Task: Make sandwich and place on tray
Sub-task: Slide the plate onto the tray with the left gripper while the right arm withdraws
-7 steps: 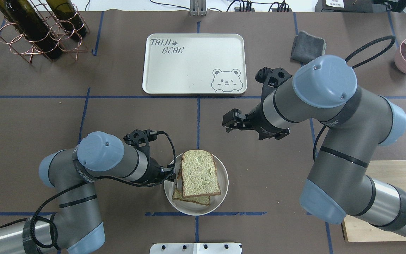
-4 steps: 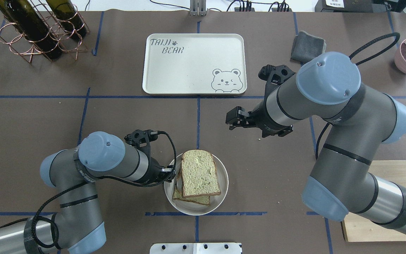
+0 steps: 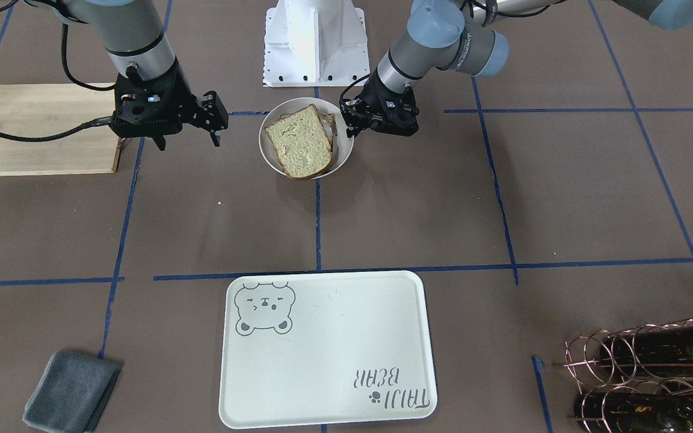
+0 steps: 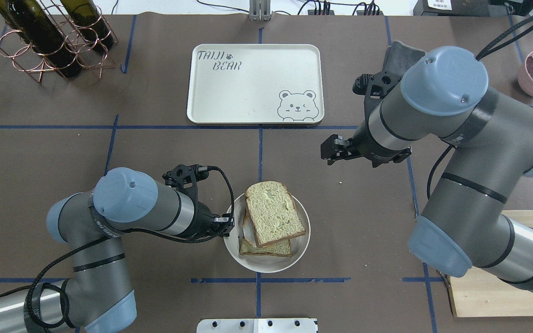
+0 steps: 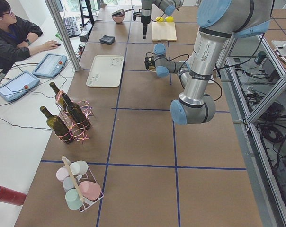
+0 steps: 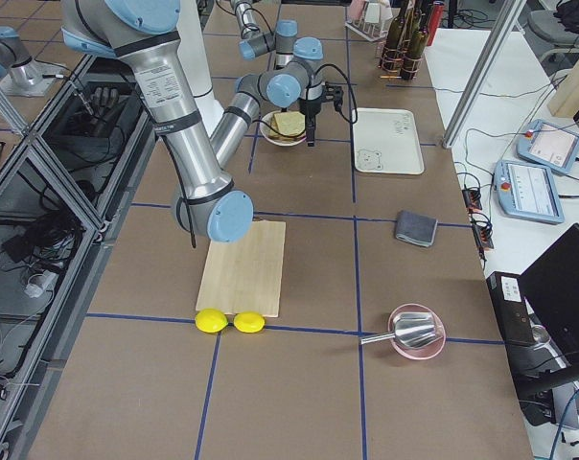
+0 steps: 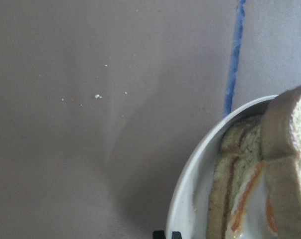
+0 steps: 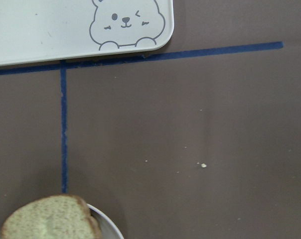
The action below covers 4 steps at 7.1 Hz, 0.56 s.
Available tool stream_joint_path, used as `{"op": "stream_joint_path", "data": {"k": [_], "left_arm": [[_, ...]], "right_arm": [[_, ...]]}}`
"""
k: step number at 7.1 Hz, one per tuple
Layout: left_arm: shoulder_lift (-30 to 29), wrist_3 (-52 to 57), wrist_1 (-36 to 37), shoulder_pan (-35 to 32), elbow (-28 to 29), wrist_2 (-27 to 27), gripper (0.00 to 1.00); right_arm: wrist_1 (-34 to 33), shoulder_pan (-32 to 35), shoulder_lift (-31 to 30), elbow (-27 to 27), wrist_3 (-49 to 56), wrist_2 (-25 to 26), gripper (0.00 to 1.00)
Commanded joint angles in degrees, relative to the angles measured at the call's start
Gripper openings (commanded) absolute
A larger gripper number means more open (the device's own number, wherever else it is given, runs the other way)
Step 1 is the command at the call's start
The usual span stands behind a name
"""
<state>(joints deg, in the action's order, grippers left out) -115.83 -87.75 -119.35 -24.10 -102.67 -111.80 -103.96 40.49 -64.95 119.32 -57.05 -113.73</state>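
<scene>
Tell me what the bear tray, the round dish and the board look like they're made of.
The tray looks like moulded plastic, matte cream, with rounded corners and printed grey artwork. The dish is smooth white, probably ceramic or melamine; the look leaves that open. The board appears to be unfinished light wood, pale tan with faint grain.

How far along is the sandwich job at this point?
Done: the sandwich is stacked, egg between the slices, on the round dish. In hand: the left hand seems to pinch the dish's rim; the right hand is open, empty. Left: the tray holds nothing yet.
</scene>
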Motion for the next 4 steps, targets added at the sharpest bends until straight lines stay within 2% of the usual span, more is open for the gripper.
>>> {"op": "stream_joint_path", "data": {"k": [1, 3, 4], "left_arm": [[-0.9, -1.2, -0.4, -5.2, 0.0, -3.7, 0.0], [-6.0, -10.7, -0.2, -9.8, 5.1, -4.2, 0.0], [-10.5, -15.9, -0.3, -11.7, 11.0, -4.3, 0.0]], "right_arm": [[-2.2, 3.6, -5.4, 2.8, 10.0, -0.1, 1.0], [-2.1, 11.6, -11.7, 3.0, 23.2, -5.7, 1.0], [-2.0, 15.3, -14.2, 2.2, 30.3, -6.5, 1.0]]}}
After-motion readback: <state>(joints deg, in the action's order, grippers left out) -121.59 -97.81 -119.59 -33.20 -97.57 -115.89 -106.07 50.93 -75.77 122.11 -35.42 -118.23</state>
